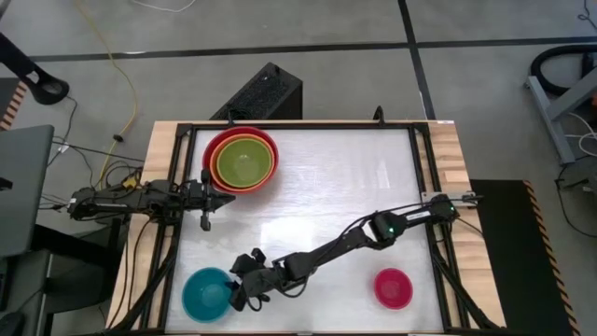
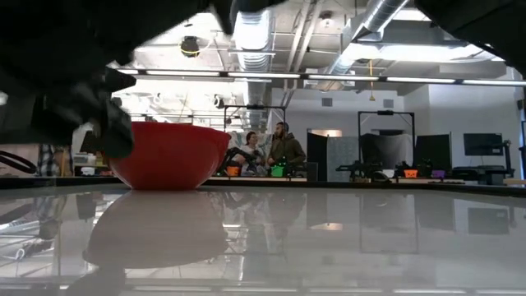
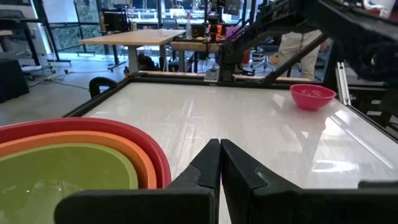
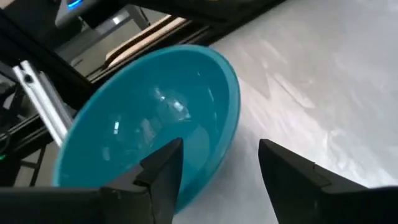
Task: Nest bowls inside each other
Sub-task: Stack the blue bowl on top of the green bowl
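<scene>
The teal bowl stands upright on the table near its front left corner. My right gripper is open at that bowl's right rim: one finger is over the inside, the other outside, with a gap on both sides. The red bowl sits at the far left with the orange bowl and the lime green bowl nested in it. The pink bowl stands alone at the near right. My left gripper is shut and holds nothing, just on the near side of the red bowl.
A black frame runs around the white tabletop. My right arm reaches slantwise across the near half of the table. Bare tabletop lies in the middle and at the far right. People stand far behind the table.
</scene>
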{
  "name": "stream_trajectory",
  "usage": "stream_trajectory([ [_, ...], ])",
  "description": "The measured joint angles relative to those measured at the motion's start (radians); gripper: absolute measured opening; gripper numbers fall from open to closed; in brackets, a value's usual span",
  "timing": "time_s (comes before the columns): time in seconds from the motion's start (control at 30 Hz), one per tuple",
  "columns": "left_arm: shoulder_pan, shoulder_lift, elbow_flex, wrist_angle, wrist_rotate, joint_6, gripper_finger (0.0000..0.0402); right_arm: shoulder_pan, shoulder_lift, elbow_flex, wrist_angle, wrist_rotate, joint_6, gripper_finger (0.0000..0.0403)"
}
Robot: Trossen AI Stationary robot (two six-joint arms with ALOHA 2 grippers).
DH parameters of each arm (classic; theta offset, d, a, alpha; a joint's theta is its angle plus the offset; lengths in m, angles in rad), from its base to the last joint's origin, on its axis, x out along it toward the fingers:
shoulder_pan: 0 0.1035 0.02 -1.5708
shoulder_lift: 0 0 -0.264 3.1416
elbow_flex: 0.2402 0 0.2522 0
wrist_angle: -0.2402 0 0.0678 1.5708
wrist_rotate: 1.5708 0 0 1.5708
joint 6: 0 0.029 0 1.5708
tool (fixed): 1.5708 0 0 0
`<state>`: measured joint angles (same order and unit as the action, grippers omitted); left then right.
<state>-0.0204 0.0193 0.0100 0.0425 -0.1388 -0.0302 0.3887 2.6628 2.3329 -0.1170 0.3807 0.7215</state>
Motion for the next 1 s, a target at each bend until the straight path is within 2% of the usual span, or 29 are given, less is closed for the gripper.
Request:
stream_trajectory([
  [0.17, 0.000, 0.000, 0.000, -0.001, 0.000, 0.000, 0.0000, -0.012, 0.023, 0.000, 0.008, -0.050, 0.036, 0.0221],
  [0.27, 0.000, 0.000, 0.000, 0.000, 0.000, 0.000, 0.0000, -0.014, 0.026, -0.001, -0.007, -0.062, 0.035, 0.0200],
  [0.37, 0.000, 0.000, 0.000, 0.000, 0.000, 0.000, 0.0000, -0.012, 0.026, -0.001, 0.018, -0.064, -0.004, 0.0153],
  [0.53, 0.000, 0.000, 0.000, -0.001, 0.000, 0.000, 0.0000, -0.012, 0.026, 0.000, 0.137, -0.128, -0.051, 0.0044],
  [0.6, 0.000, 0.000, 0.000, 0.000, 0.000, 0.000, 0.0000, -0.012, 0.026, 0.000, 0.144, -0.128, -0.060, 0.0018],
  [0.9, 0.000, 0.000, 0.000, -0.001, 0.000, 0.000, 0.0000, -0.038, 0.023, -0.001, 0.179, -0.123, -0.052, 0.0016],
  [1.0, 0.000, 0.000, 0.000, -0.001, 0.000, 0.000, 0.0000, -0.055, 0.011, -0.001, 0.162, -0.152, -0.070, 0.0016],
])
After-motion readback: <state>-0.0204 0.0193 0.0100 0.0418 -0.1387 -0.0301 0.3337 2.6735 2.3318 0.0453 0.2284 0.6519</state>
